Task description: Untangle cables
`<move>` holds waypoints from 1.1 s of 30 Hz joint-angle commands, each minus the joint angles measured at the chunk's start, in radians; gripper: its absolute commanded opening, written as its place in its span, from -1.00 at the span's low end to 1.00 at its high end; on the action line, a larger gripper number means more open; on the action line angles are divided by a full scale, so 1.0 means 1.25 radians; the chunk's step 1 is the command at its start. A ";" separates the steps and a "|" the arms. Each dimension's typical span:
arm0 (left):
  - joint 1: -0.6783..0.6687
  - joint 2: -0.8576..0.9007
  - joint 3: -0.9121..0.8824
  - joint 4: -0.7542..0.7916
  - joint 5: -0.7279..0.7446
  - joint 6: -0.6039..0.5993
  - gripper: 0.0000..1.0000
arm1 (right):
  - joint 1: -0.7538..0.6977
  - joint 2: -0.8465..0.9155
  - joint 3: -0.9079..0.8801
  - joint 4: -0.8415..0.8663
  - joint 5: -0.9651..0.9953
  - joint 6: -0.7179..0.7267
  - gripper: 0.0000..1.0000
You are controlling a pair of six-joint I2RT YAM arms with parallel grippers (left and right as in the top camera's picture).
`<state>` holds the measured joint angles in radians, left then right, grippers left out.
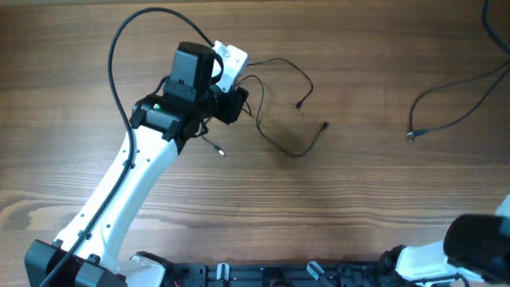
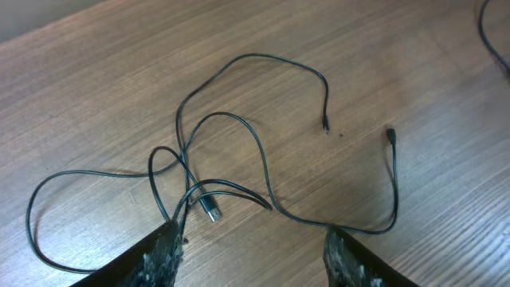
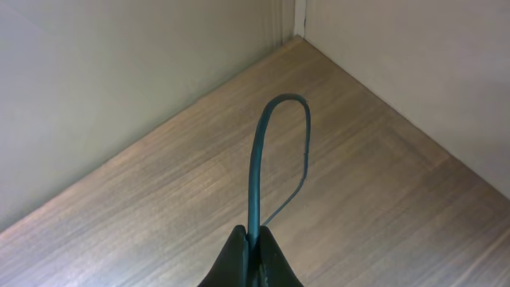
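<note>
One tangle (image 2: 211,212) sits at 12 o'clock just off the open left gripper (image 2: 253,233), long run toward 2; right gripper (image 3: 253,239), farther, pinches a cable (image 3: 253,171).

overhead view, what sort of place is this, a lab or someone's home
Likely a robot lab or test bench: two robot arms mounted at the edge of a wooden table, thin black cables laid out on it, and plain blank walls in the right wrist view.
</note>
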<state>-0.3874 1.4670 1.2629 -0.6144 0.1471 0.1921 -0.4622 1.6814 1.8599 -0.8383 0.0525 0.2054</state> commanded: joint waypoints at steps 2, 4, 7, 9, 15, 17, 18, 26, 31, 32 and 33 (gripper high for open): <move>-0.022 -0.011 0.000 0.000 0.015 -0.016 0.16 | -0.008 0.110 0.110 0.067 0.059 0.045 -0.91; -0.028 -0.011 0.000 0.000 0.015 -0.016 0.13 | -0.011 0.156 0.143 0.114 0.087 0.032 -0.92; -0.039 -0.011 0.000 0.003 0.015 -0.020 0.12 | -0.024 0.225 0.191 0.179 0.116 0.025 -0.91; -0.045 -0.012 0.000 0.003 0.013 -0.042 0.11 | -0.036 0.264 0.223 0.213 0.120 0.026 -0.91; -0.049 -0.012 0.000 0.006 -0.014 -0.108 0.09 | -0.092 0.357 0.269 0.374 0.144 -0.002 -0.91; -0.049 -0.012 0.000 0.010 -0.014 -0.130 0.09 | -0.102 0.378 0.283 0.411 0.150 -0.037 -0.91; -0.052 -0.013 0.000 0.010 -0.014 -0.141 0.09 | -0.109 0.389 0.284 0.438 0.150 -0.049 -0.91; -0.094 -0.013 0.000 0.012 -0.057 -0.183 0.08 | -0.124 0.542 0.284 0.473 0.076 -0.060 -0.92; -0.102 -0.013 0.000 0.015 -0.056 -0.185 0.09 | -0.121 0.657 0.284 0.453 -0.091 -0.079 -0.91; -0.102 -0.013 0.000 0.015 -0.056 -0.188 0.10 | -0.120 0.670 0.284 0.452 -0.117 -0.079 -0.91; -0.102 -0.013 0.000 0.016 -0.056 -0.189 0.10 | -0.117 0.680 0.284 0.449 -0.142 -0.085 -0.91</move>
<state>-0.5098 1.4670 1.2629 -0.5999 0.0940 -0.0189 -0.6224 2.4809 2.2055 -0.2756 0.0437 0.1295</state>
